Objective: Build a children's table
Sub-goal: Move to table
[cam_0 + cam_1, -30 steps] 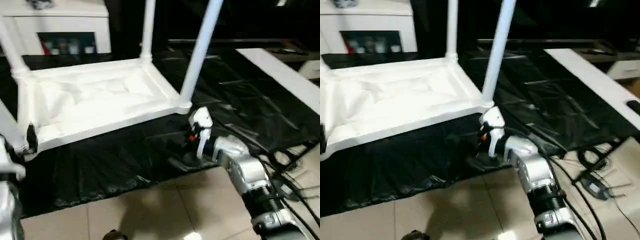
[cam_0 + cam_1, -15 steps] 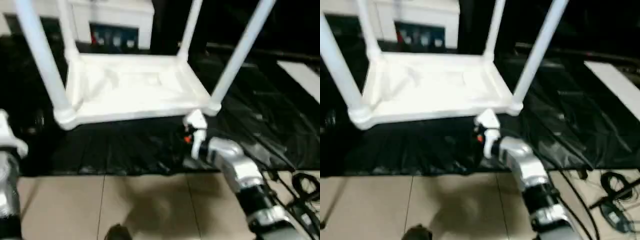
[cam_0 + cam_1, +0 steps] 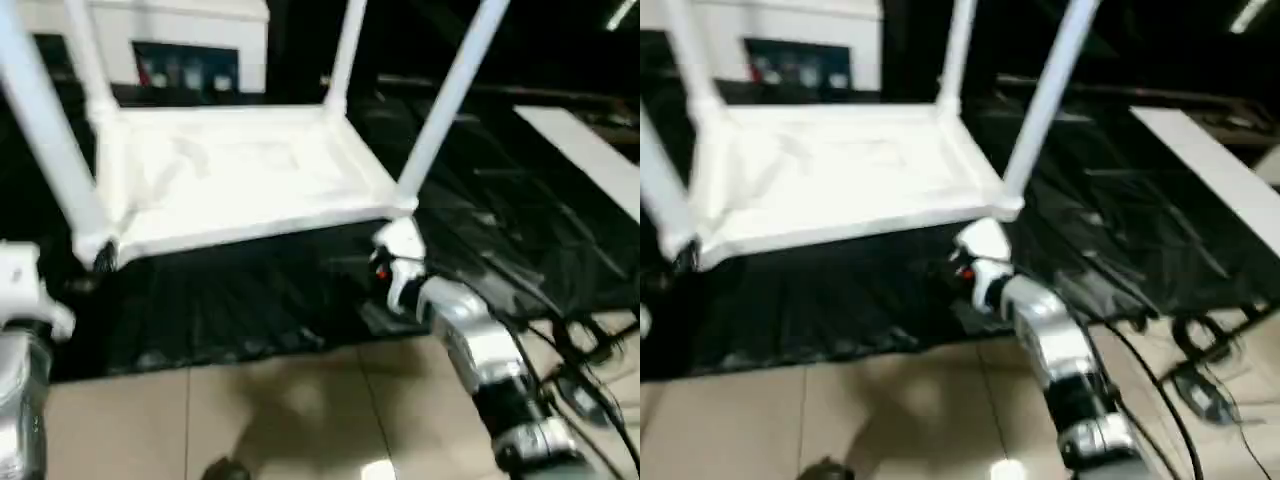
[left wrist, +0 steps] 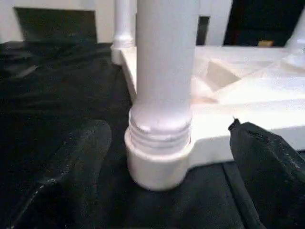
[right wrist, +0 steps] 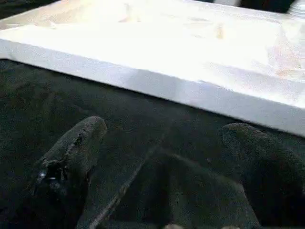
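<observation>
On the black sheet (image 3: 250, 300) spread over the work table, your children's table (image 3: 240, 170) lay upside down with all four legs standing in their corner sockets. Your left gripper (image 4: 167, 181) had its jaws spread wide on either side of the near-left leg (image 4: 164, 71), close to the socket collar and touching nothing. Your right gripper (image 5: 164, 164) also stood wide apart and empty, just short of the table's raised rim (image 5: 143, 83), near the near-right leg (image 3: 445, 110).

You should have watched the left side most. A slightly off-centre closure could have pushed the leg sideways and, I judged, levered it loose if it was not fully seated; the collar looked snug, though the view was too soft to be sure. A right finger (image 5: 71, 148) driven forward could have snagged the loose sheet or shoved the light table across it. Tall legs made it easy to tip.
</observation>
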Controlling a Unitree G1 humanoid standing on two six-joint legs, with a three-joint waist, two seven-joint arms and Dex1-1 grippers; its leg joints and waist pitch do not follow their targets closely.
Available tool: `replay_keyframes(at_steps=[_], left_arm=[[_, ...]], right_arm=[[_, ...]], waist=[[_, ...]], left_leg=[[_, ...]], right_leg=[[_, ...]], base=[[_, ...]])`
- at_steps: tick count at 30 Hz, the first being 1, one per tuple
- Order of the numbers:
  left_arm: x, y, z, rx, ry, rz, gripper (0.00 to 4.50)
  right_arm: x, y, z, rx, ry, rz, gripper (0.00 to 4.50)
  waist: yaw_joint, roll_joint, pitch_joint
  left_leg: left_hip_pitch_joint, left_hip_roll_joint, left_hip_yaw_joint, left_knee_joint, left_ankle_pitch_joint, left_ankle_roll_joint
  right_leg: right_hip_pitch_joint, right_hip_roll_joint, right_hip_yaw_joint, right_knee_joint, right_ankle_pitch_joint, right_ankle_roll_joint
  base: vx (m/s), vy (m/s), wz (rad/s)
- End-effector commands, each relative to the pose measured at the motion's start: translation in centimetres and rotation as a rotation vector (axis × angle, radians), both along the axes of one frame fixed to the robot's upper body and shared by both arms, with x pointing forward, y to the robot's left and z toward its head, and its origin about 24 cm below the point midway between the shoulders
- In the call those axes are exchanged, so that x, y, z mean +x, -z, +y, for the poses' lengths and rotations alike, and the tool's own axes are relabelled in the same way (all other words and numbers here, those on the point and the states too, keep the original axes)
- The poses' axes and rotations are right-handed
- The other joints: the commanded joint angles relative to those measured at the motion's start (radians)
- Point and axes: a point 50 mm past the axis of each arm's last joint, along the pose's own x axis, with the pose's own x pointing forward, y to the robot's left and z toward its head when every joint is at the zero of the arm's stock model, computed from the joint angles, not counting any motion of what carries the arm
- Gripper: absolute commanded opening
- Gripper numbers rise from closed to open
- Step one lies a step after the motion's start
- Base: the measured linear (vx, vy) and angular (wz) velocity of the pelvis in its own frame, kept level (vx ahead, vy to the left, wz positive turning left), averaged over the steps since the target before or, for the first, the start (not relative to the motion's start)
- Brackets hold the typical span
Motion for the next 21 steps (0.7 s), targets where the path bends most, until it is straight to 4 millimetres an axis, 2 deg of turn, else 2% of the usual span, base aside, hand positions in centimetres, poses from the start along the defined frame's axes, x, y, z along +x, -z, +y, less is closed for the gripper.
replay_keyframes(at_steps=[1, 2, 3, 4, 5, 6, 7, 8, 9, 10, 11, 12, 13, 14, 15, 16, 17, 18, 19, 20, 21], left_arm=[[-0.6, -1.3, -1.1, 0.057, -0.024, -0.045, 4.48], [-0.6, -1.7, -1.9, 0.083, -0.015, -0.056, 4.48], [-0.3, -2.4, -3.3, 0.136, 0.009, -0.076, 4.48], [-0.3, -2.4, -3.3, 0.136, 0.009, -0.076, 4.48], [0.2, -2.7, -3.9, 0.164, 0.017, -0.091, 4.48], [0.6, -2.8, -4.2, 0.174, 0.024, -0.099, 4.48], [1.7, -2.9, -4.7, 0.176, 0.036, -0.112, 4.48], [1.7, -2.9, -4.7, 0.176, 0.036, -0.112, 4.48], [2.4, -2.7, -5.0, 0.163, 0.036, -0.113, 4.48], [2.7, -2.6, -5.1, 0.140, 0.037, -0.112, 4.48], [3.1, -2.4, -5.1, 0.107, 0.035, -0.107, 4.48], [3.4, -2.1, -5.2, 0.046, 0.026, -0.094, 4.48], [3.4, -2.0, -5.2, 0.041, 0.023, -0.093, 4.48], [3.7, -2.0, -5.3, 0.025, 0.004, -0.093, 4.48], [3.7, -2.1, -5.4, 0.030, -0.005, -0.095, 4.48], [3.7, -2.1, -5.4, 0.031, -0.006, -0.094, 4.48], [3.5, -1.9, -5.3, 0.044, -0.011, -0.078, 4.48], [3.5, -1.9, -5.3, 0.044, -0.011, -0.078, 4.48], [3.4, -1.9, -5.2, 0.069, -0.012, -0.080, 4.48], [3.4, -1.9, -5.2, 0.087, -0.014, -0.084, 4.48], [3.4, -1.9, -5.2, 0.087, -0.014, -0.084, 4.48]], right_arm=[[-0.1, -0.4, -1.1, -0.002, 0.085, -0.042, 4.44], [-0.2, -0.4, -1.5, 0.003, 0.125, -0.047, 4.44], [-0.2, -0.4, -2.2, 0.010, 0.186, -0.047, 4.44], [-0.2, -0.4, -2.2, 0.010, 0.186, -0.047, 4.44], [0.0, -0.5, -2.6, 0.006, 0.213, -0.050, 4.44], [0.1, -0.6, -2.7, -0.008, 0.226, -0.065, 4.44], [0.6, -1.0, -2.9, -0.027, 0.253, -0.097, 4.44], [0.6, -1.0, -2.9, -0.027, 0.253, -0.097, 4.44], [1.0, -1.3, -2.9, -0.031, 0.260, -0.109, 4.44], [1.1, -1.3, -2.9, -0.038, 0.251, -0.114, 4.44], [1.1, -1.4, -2.7, -0.049, 0.235, -0.121, 4.44], [1.1, -1.5, -2.5, -0.060, 0.223, -0.128, 4.44], [1.1, -1.5, -2.5, -0.061, 0.221, -0.128, 4.44], [1.1, -1.5, -2.4, -0.060, 0.216, -0.130, 4.44], [1.1, -1.5, -2.3, -0.058, 0.214, -0.131, 4.44], [1.1, -1.5, -2.3, -0.057, 0.214, -0.130, 4.44], [1.1, -1.5, -2.2, -0.058, 0.216, -0.129, 4.44], [1.1, -1.5, -2.2, -0.058, 0.216, -0.129, 4.44], [1.1, -1.4, -2.2, -0.058, 0.217, -0.128, 4.44], [1.1, -1.4, -2.1, -0.058, 0.219, -0.129, 4.44], [1.1, -1.4, -2.1, -0.058, 0.219, -0.129, 4.44]], waist=[[-0.002, 0.031, -0.052], [-0.003, 0.034, -0.053], [-0.002, 0.032, -0.048], [-0.005, 0.036, -0.047], [-0.004, 0.028, -0.040], [-0.021, 0.059, -0.052], [-0.044, 0.091, -0.047], [-0.044, 0.091, -0.047], [-0.065, 0.090, -0.046], [-0.063, 0.089, -0.046], [-0.067, 0.087, -0.043], [-0.060, 0.049, -0.047], [-0.045, 0.022, -0.054], [-0.014, 0.021, -0.050], [-0.029, 0.004, -0.031], [-0.013, 0.008, -0.033], [-0.004, 0.010, -0.050], [-0.002, 0.013, -0.059], [-0.003, 0.029, -0.061], [-0.003, 0.032, -0.060], [0.004, 0.029, -0.062]], left_leg=[[0.026, 0.037, -0.010, -0.088, -0.178, -0.040], [0.029, 0.037, -0.010, -0.089, -0.190, -0.041], [0.033, 0.041, -0.012, -0.092, -0.226, -0.047], [0.039, 0.046, -0.018, -0.097, -0.252, -0.063], [-0.010, 0.020, -0.066, -0.118, -0.303, -0.037], [0.019, 0.041, -0.126, -0.131, -0.418, 0.002], [0.032, 0.069, -0.205, -0.156, -0.464, 0.073], [0.032, 0.069, -0.205, -0.156, -0.464, 0.073], [0.032, 0.051, -0.297, -0.178, -0.448, 0.182], [0.025, 0.024, -0.316, -0.182, -0.449, 0.189], [0.003, -0.009, -0.327, -0.192, -0.455, 0.173], [-0.057, -0.117, -0.315, -0.132, -0.403, 0.117], [-0.094, -0.152, -0.260, -0.036, -0.342, 0.103], [-0.073, -0.151, -0.170, 0.125, -0.236, 0.086], [-0.078, -0.073, -0.093, 0.141, -0.092, 0.055], [-0.077, -0.069, -0.078, 0.135, -0.083, 0.069], [-0.102, -0.028, -0.088, 0.139, -0.150, 0.127], [-0.120, -0.018, -0.097, 0.155, -0.185, 0.140], [-0.114, 0.014, -0.124, 0.178, -0.222, 0.104], [-0.112, 0.013, -0.123, 0.174, -0.210, 0.095], [-0.099, 0.001, -0.108, 0.154, -0.148, 0.097]], right_leg=[[0.023, -0.078, 0.041, -0.068, 0.195, -0.138], [0.022, -0.077, 0.041, -0.068, 0.177, -0.137], [0.015, -0.074, 0.042, -0.073, 0.113, -0.123], [0.012, -0.062, 0.036, -0.071, 0.086, -0.120], [0.045, -0.051, -0.017, -0.064, 0.065, -0.115], [0.037, -0.021, -0.051, -0.057, 0.010, -0.130], [0.023, -0.004, -0.067, -0.005, -0.063, -0.209], [0.023, -0.004, -0.067, -0.005, -0.063, -0.209], [0.013, 0.011, -0.060, 0.047, -0.180, -0.262], [0.013, 0.011, -0.048, 0.046, -0.196, -0.277], [0.028, 0.007, -0.041, 0.039, -0.208, -0.295], [0.068, -0.044, 0.001, -0.059, -0.303, -0.393], [0.081, -0.110, 0.018, -0.125, -0.348, -0.413], [0.058, -0.205, -0.004, -0.209, -0.413, -0.399], [0.057, -0.244, -0.071, -0.182, -0.305, -0.089], [0.071, -0.249, -0.074, -0.185, -0.237, -0.018], [0.119, -0.325, -0.045, -0.159, -0.033, 0.066], [0.143, -0.359, -0.022, -0.149, 0.093, 0.081], [0.139, -0.413, -0.026, -0.142, 0.408, 0.033], [0.141, -0.400, -0.044, -0.139, 0.468, 0.003], [0.140, -0.344, -0.088, -0.128, 0.564, -0.050]], base=[[0.000, 0.000, 0.00], [0.000, 0.000, 0.00], [0.000, 0.000, 0.00], [0.000, 0.000, 0.00], [0.000, 0.000, 0.00], [-0.026, -0.028, 0.26], [-0.033, -0.061, 0.49], [-0.033, -0.061, 0.49], [-0.047, -0.095, 0.40], [-0.064, -0.145, 0.34], [-0.064, -0.145, 0.34], [-0.105, -0.178, 0.41], [-0.094, -0.198, 0.53], [-0.094, -0.198, 0.53], [-0.047, -0.192, 0.39], [-0.011, -0.157, 0.27], [-0.011, -0.157, 0.27], [0.022, -0.125, 0.40], [0.024, -0.074, 0.44], [0.024, -0.074, 0.44], [0.025, -0.021, 0.43]])
